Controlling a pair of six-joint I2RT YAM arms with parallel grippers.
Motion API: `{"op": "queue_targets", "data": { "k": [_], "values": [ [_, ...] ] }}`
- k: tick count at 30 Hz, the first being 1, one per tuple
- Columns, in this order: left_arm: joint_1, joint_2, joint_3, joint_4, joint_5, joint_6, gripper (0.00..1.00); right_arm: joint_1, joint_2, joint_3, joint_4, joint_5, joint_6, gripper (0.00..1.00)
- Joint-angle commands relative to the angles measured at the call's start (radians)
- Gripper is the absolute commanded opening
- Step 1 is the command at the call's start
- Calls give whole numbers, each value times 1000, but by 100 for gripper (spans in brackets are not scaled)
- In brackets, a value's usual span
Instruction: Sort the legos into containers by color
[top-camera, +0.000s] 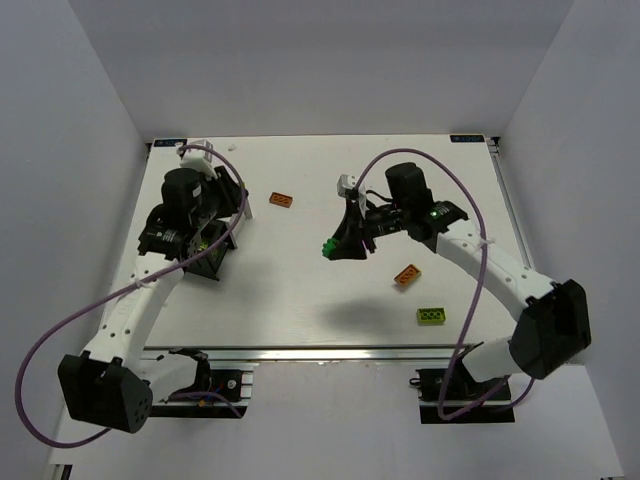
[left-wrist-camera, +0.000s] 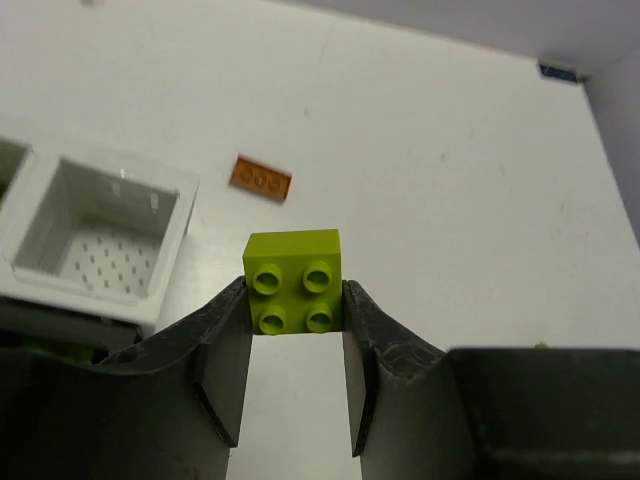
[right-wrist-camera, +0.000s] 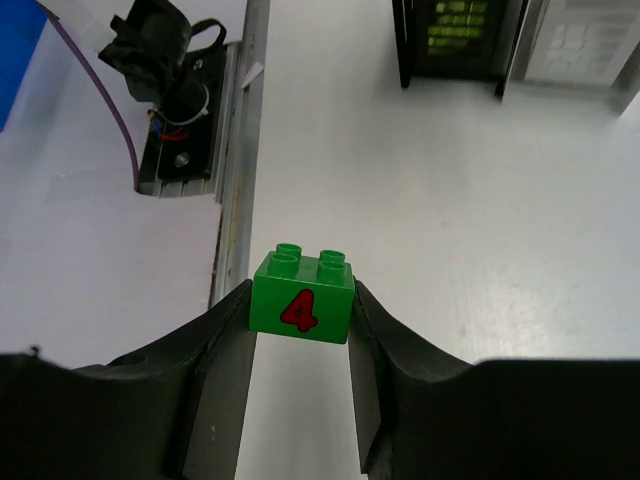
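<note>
Right gripper (right-wrist-camera: 300, 312) grips green brick (right-wrist-camera: 302, 296) marked "4"; left gripper (left-wrist-camera: 295, 305), lime brick (left-wrist-camera: 293, 262).

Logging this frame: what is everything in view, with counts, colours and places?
orange legos: two, orange, loose on the table, far-centre and near-right
loose lime lego: one, lime, table's near-right
held lime lego: one, lime, in left gripper
green lego: one, green with red 4, in right gripper
white container: one, white, table's left side
black container: one, black, beside the white one, something lime inside
grippers: two, black, each shut on its lego
</note>
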Motion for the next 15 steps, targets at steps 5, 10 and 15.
{"op": "queue_targets", "data": {
  "k": [5,10,15],
  "values": [
    [8,-43,47,-284,-9,-178,0,-67,102,-36,-86,-73,-12,0],
    [6,-94,3,-472,-171,-387,0,-74,100,-64,-49,-12,26,0],
    [6,-68,8,-652,-225,-502,0,-74,83,-85,-11,-15,57,0]
  ]
}}
